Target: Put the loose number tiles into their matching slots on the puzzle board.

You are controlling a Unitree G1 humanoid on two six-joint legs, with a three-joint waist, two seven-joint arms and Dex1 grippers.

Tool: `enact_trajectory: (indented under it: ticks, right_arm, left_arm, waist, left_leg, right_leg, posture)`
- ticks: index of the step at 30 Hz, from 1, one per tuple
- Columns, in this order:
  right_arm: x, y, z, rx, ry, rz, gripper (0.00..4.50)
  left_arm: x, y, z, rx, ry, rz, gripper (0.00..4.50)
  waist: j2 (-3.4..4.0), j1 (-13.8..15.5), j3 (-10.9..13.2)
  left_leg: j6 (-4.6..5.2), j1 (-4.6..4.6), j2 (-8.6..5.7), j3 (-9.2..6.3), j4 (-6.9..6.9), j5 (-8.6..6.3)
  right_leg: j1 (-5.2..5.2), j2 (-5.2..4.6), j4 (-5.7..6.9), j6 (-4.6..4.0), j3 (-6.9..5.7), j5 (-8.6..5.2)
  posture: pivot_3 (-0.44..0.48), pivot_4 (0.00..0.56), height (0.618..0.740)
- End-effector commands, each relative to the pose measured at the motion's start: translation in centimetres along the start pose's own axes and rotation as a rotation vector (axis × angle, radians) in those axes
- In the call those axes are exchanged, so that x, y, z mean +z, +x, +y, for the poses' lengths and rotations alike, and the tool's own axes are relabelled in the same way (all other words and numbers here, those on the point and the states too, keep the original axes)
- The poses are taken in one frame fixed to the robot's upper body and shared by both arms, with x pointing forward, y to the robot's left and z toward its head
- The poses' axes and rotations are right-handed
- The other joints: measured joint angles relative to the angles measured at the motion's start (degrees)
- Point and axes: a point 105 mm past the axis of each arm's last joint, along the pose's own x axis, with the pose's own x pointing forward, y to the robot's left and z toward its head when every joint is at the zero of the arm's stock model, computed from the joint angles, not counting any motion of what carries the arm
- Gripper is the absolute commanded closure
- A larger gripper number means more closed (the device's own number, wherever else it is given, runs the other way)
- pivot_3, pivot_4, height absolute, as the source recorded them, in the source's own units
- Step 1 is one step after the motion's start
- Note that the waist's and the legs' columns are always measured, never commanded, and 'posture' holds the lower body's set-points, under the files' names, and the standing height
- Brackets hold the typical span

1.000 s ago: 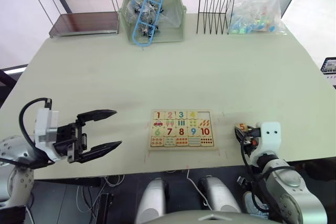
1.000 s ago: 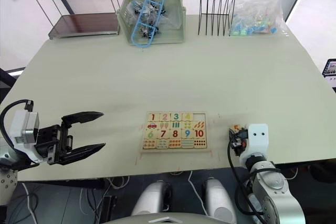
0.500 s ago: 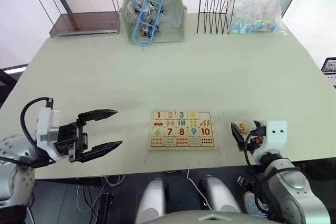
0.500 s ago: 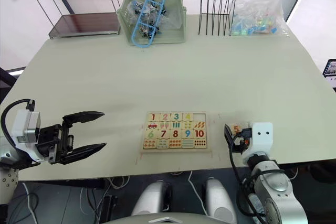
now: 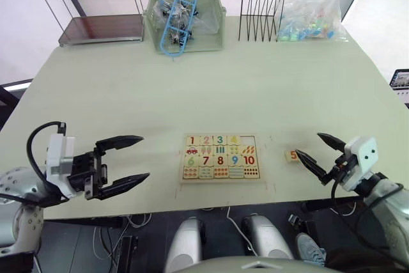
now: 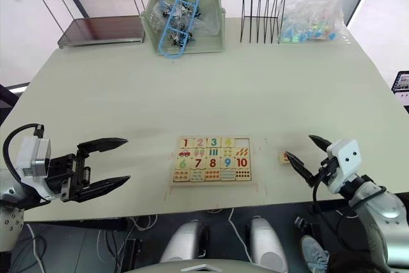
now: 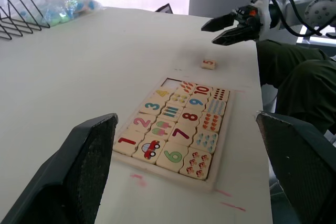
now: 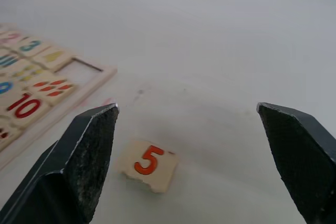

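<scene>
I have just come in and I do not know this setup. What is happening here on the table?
A robot is filling a wooden puzzle board with number tiles. Tiles 1 to 4 sit in the top row; the last slot at that row's end is empty. The 5 tile lies loose on the table, to the right of the board. The right hand is open close beside that tile, holding nothing. The left hand is open too, off to the board's left.

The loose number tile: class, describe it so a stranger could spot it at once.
Find the puzzle board near the table's front edge. Beside it on the robot's right, apart on the bare tabletop, lies the loose tile. It alone sits outside the board, showing an orange 5.
</scene>
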Motion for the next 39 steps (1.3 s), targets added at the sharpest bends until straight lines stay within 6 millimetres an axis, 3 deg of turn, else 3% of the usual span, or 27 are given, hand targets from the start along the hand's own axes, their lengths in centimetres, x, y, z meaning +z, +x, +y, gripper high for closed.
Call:
enact_trajectory:
  ticks: [1,14,27,33,37,39]
  right_arm:
    - [1.0,-0.3,-0.7,0.163,-0.079,-0.004,0.09]
    - [-1.0,0.3,-2.1,0.633,-0.248,0.219,0.09]
    - [-1.7,3.0,-2.6,0.743,-0.332,0.327,0.09]
    - [-1.8,3.4,-2.5,0.742,-0.340,0.334,0.09]
    - [-2.2,3.2,-2.6,0.749,-0.364,0.361,1.78]
    - [-2.3,3.2,-2.6,0.751,-0.368,0.368,2.94]
  left_arm:
    - [0.4,-0.2,-0.3,-0.029,0.020,0.006,0.00]
    - [0.1,-0.1,-0.6,-0.227,0.019,0.072,0.00]
    - [0.5,0.2,-0.1,-0.248,0.040,0.066,0.00]
    - [0.6,0.2,-0.3,-0.247,0.041,0.061,0.00]
    - [0.6,0.2,-0.3,-0.242,0.040,0.056,0.00]
    - [0.6,0.2,-0.2,-0.241,0.040,0.055,0.00]
  waist:
    - [0.00,0.03,0.00]
    - [0.03,0.13,0.08]
    - [0.12,0.10,0.19]
    - [0.12,0.18,0.19]
    - [0.12,0.17,0.19]
    - [0.12,0.17,0.19]
  left_leg:
    - [0.00,0.00,-0.01,0.01,0.01,0.00]
    - [0.00,0.01,-0.02,0.09,0.02,0.00]
    - [0.00,0.00,-0.02,0.09,0.03,0.00]
    - [0.00,0.00,-0.02,0.10,0.04,0.00]
    - [0.00,0.00,-0.02,0.10,0.04,0.00]
    - [0.00,0.00,-0.02,0.10,0.04,0.00]
  right_leg:
    - [0.01,0.00,0.00,0.00,0.00,0.00]
    - [0.04,0.00,0.01,-0.02,-0.06,0.02]
    - [0.01,0.01,0.05,-0.21,-0.07,0.16]
    - [0.02,0.00,0.06,-0.22,-0.07,0.16]
    - [0.02,0.00,0.06,-0.22,-0.07,0.16]
    - [0.02,0.01,0.06,-0.22,-0.07,0.16]
  posture:
    - [0.000,0.150,0.740]
    - [0.000,0.150,0.740]
    - [0.000,0.150,0.740]
    - [0.000,0.150,0.740]
    - [0.000,0.150,0.740]
    - [0.000,0.150,0.740]
